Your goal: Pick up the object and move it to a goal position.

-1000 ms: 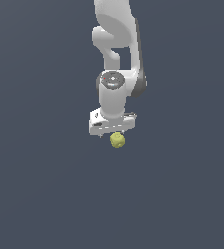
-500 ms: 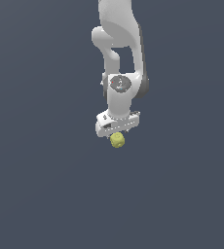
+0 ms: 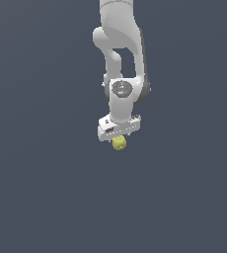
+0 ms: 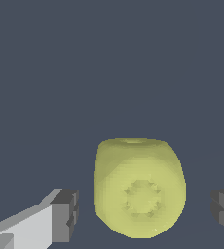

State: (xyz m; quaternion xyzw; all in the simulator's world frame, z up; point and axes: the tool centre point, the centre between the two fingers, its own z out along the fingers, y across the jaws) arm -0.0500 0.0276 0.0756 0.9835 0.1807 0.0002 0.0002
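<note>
Looking past our gripper (image 4: 143, 211), we find its dark fingertips (image 4: 65, 214) spread, gaps on both sides of the yellow-green object (image 4: 139, 189), which sits between them with its dimpled end facing the wrist camera.

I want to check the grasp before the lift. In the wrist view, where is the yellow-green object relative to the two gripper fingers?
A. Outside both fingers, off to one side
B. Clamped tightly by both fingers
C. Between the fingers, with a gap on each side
C: the object sits between the fingers, with dark background visible on both sides of it.
</note>
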